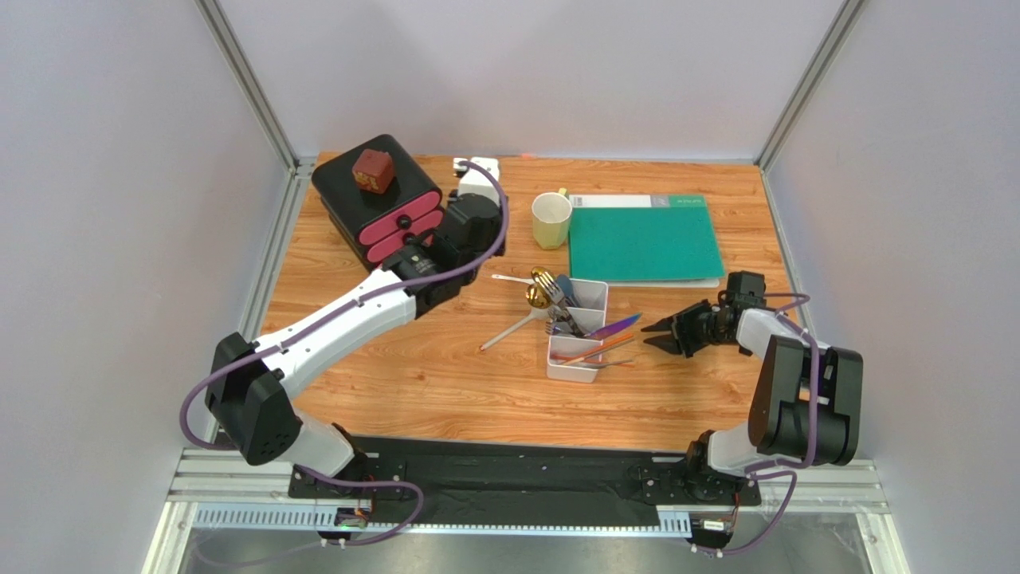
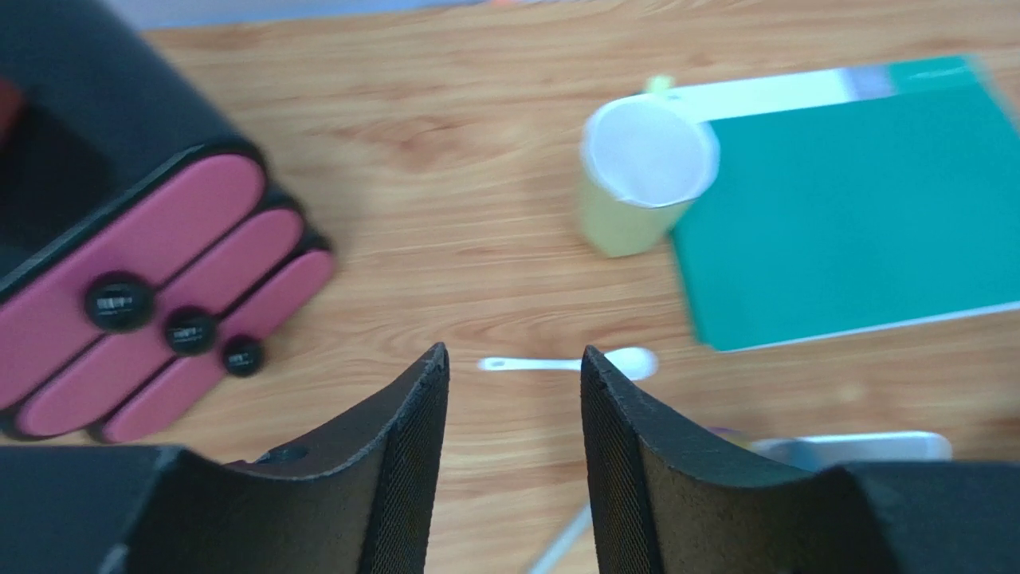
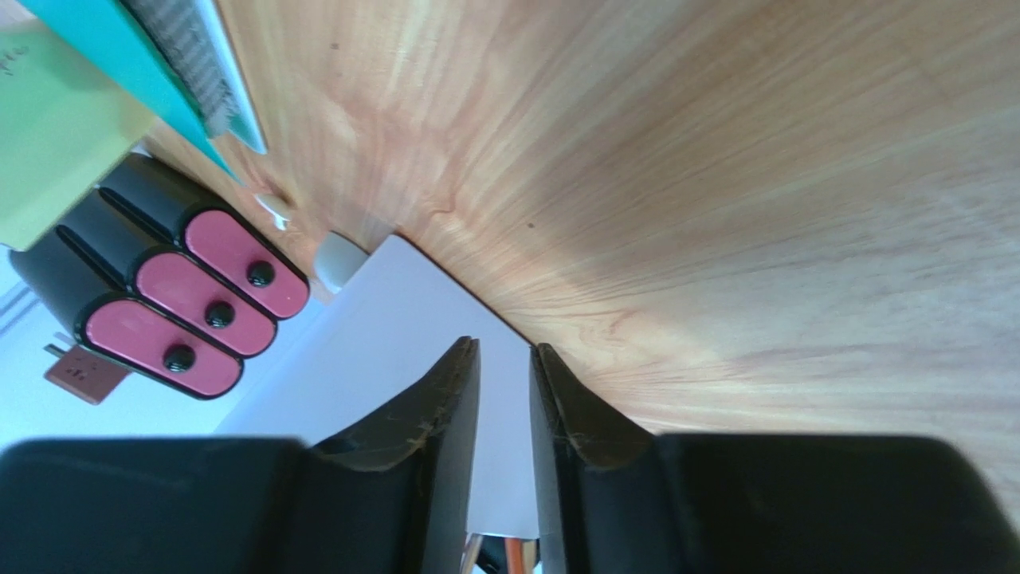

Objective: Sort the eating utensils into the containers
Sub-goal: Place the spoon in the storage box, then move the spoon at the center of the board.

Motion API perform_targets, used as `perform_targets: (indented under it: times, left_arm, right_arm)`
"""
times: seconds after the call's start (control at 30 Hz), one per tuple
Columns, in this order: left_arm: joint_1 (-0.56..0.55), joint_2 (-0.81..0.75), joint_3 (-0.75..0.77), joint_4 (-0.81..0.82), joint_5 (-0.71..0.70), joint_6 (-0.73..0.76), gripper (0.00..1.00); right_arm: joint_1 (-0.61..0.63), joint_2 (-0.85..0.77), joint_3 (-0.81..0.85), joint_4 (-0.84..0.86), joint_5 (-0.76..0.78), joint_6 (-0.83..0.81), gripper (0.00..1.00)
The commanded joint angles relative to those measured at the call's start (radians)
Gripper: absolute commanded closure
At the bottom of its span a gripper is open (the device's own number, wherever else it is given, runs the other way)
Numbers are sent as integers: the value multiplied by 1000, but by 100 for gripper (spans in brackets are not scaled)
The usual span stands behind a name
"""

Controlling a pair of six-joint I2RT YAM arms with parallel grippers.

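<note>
I can read no text from here; the print on the green folder's white strip is too small.

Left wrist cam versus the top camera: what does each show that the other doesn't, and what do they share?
Left wrist only: the left gripper close up, its fingers apart with nothing between them. Top only: the right gripper, open beside the white tray, and the utensils in that tray's compartments. Both: the white spoon lying on bare wood, the cup, the green folder and the black box with pink drawers.
</note>
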Motion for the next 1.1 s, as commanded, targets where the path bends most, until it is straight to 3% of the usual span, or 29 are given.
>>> perform_targets:
  times: [0.0, 0.07, 0.23, 0.43, 0.57, 1.07]
  left_arm:
    - [123, -8, -46, -186, 158, 95, 48]
    - [154, 63, -2, -241, 249, 185, 47]
    - [157, 266, 145, -369, 317, 323, 47]
    - [157, 413, 170, -246, 383, 472, 47]
    - [189, 516, 243, -264, 438, 515, 47]
    - [274, 533, 222, -180, 788, 690, 48]
  right_arm:
    - [-12, -41, 47, -58, 21, 43, 69]
    - [-16, -39, 43, -60, 17, 70, 68]
    - [-19, -22, 35, -84, 13, 103, 68]
    - [-24, -18, 79, -143, 52, 46, 69]
    - [-35, -12, 92, -166, 66, 24, 69]
    - [-41, 76, 122, -163, 32, 37, 70]
